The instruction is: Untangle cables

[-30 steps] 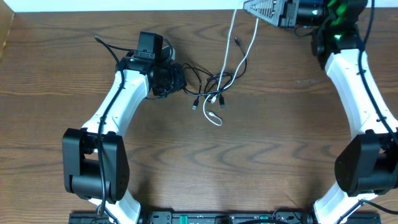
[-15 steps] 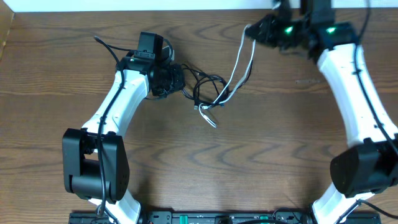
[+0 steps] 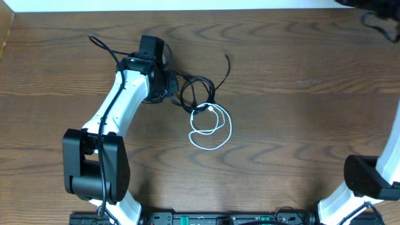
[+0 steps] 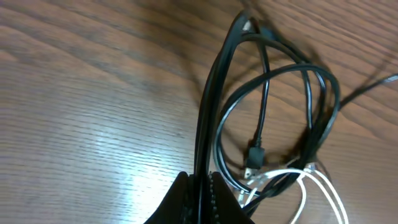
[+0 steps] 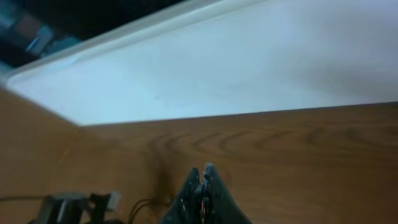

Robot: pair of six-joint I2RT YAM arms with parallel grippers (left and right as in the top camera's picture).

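The black cable [image 3: 199, 94] lies in loose coils in the middle of the table, with one end trailing up to the right. My left gripper [image 3: 164, 84] is shut on a strand of it at the coils' left side. The left wrist view shows the black cable [image 4: 267, 93] running straight into the shut jaws [image 4: 202, 186]. The white cable [image 3: 212, 131] lies in a loop on the table just below the black coils. Its upper end [image 4: 311, 186] overlaps them near a small plug. My right gripper [image 5: 202, 177] is shut with nothing in it, near the table's far edge.
The table's far edge meets a white wall [image 5: 249, 68]. Part of the right arm [image 3: 375, 12] shows at the top right corner of the overhead view. The left arm's own thick black wire [image 3: 103, 47] loops behind its wrist.
The right gripper held the white cable up near the far edge. The white cable dropped into a loop on the table. The right arm swung away to the far right.
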